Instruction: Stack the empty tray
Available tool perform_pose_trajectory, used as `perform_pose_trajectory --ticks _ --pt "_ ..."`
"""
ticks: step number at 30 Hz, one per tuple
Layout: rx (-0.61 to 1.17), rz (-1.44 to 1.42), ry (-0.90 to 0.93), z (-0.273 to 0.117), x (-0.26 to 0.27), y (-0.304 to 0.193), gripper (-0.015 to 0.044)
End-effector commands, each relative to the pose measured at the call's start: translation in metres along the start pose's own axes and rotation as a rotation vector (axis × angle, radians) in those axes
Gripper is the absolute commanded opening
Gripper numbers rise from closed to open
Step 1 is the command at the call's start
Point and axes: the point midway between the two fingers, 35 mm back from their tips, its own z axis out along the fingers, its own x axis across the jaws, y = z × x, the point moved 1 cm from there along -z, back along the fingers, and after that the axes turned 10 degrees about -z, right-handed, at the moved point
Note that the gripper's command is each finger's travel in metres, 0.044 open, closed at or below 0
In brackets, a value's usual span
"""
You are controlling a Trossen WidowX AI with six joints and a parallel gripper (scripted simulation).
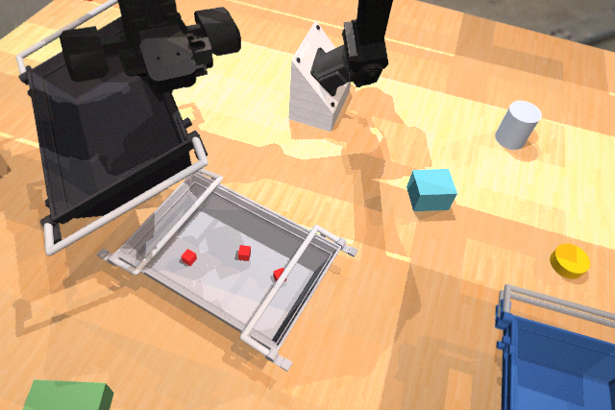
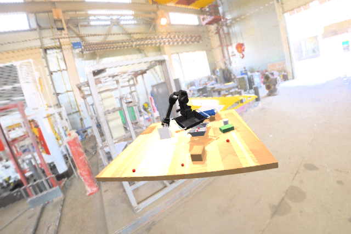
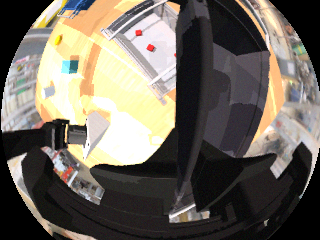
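The loaded tray is grey (image 1: 218, 286) (image 2: 197, 133) (image 3: 162, 39) and stands on the table with red cubes (image 1: 188, 256) (image 3: 150, 48) inside. Its two white wire bars, the left bar (image 1: 180, 224) and the right bar (image 1: 281, 282), lie across its top. My gripper (image 1: 166, 84) (image 2: 185, 113) (image 3: 179, 131) is shut on a long wall of the empty black tray (image 1: 113, 147) (image 2: 189, 120) (image 3: 240, 85). The black tray hangs in the air, slightly tilted, beside and above the grey tray's left end in the top view. Its own bars are swung outward. The fingertips are partly hidden.
A pale wedge block (image 1: 310, 103) (image 2: 164, 133) carries the arm's base. A cyan block (image 1: 431, 189), a grey cylinder (image 1: 516, 125), a yellow disc (image 1: 571, 258) and a blue tray (image 1: 546, 350) stand to the right. A green block (image 1: 69, 396) (image 2: 226, 128) and a brown block (image 2: 197, 153) are on the table.
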Motion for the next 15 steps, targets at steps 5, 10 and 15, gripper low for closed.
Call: perform_pose_trajectory --ticks 5,10,15 --pt "-0.018 -0.135 -0.022 -0.001 0.009 0.053 0.0000" --pt "-0.032 -0.209 -0.016 0.005 0.017 0.082 0.0000" --pt "-0.048 -0.284 -0.008 0.011 0.027 0.111 0.0000"
